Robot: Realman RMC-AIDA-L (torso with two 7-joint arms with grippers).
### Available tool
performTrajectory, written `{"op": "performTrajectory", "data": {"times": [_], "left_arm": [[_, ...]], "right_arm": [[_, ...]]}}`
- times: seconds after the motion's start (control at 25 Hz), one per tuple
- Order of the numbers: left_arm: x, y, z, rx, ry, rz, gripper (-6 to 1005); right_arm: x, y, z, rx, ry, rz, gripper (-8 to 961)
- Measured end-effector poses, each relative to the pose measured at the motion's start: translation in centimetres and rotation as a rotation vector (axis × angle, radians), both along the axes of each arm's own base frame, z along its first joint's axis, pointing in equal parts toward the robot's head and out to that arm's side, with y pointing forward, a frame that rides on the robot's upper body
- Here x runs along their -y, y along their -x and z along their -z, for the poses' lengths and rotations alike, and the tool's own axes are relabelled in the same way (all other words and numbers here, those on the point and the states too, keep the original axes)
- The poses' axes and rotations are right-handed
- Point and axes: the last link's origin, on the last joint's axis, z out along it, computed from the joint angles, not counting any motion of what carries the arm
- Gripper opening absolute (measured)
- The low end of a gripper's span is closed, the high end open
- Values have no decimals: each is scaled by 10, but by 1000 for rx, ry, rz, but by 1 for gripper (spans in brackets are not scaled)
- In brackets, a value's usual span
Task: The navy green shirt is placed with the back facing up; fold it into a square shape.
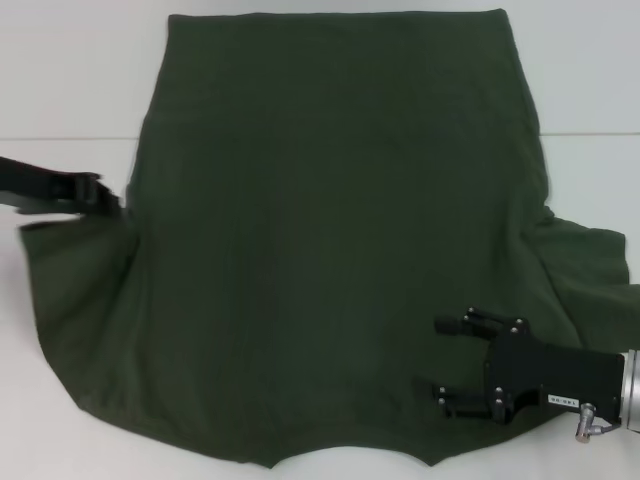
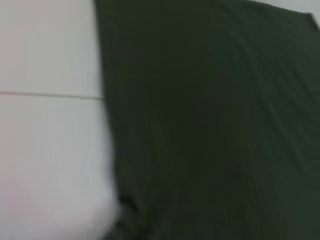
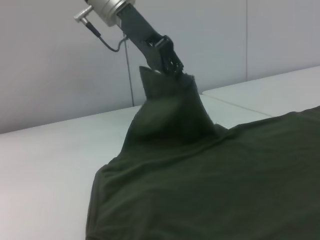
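The left gripper's [image 3: 172, 67] fingers were clenched on a fold of the navy green shirt [image 1: 330, 230], pinching the fabric at the cuff end of the left sleeve. From the right wrist view that pinched cloth rose off the white surface [image 1: 60, 80] in a steep peak under the gripper, with the rest of the fabric sloping down from it and lying flat. In the head view the same gripper [image 1: 112, 195] reached in from the surface's left edge.

The right gripper [image 1: 455, 362] hovered over the shirt near the surface's near right corner, its two fingers [image 1: 480, 322] spread apart and holding nothing, pointing toward the left edge.

The shirt lay spread across the middle of the surface, plain side up, its straight hem toward the far edge and its sleeves fanning out toward the near left and near right corners.
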Motion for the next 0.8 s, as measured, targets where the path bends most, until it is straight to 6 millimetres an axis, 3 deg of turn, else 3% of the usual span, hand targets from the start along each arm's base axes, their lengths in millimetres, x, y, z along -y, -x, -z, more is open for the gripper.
{"op": "performTrajectory", "data": {"times": [0.16, 0.36, 0.44, 0.6, 0.8], "left_arm": [[0, -12, 28, 80, 57, -35, 49], [6, -15, 78, 270, 143, -91, 50], [8, -14, 88, 343, 150, -112, 143], [13, -6, 92, 470, 117, -128, 247], [21, 16, 76, 470, 24, -51, 342]], "right_arm": [[1, 0, 2, -4, 5, 5, 894], [2, 0, 2, -4, 6, 7, 894], [2, 0, 2, -4, 6, 7, 894], [2, 0, 2, -4, 6, 6, 895], [1, 0, 1, -14, -4, 14, 895]]}}
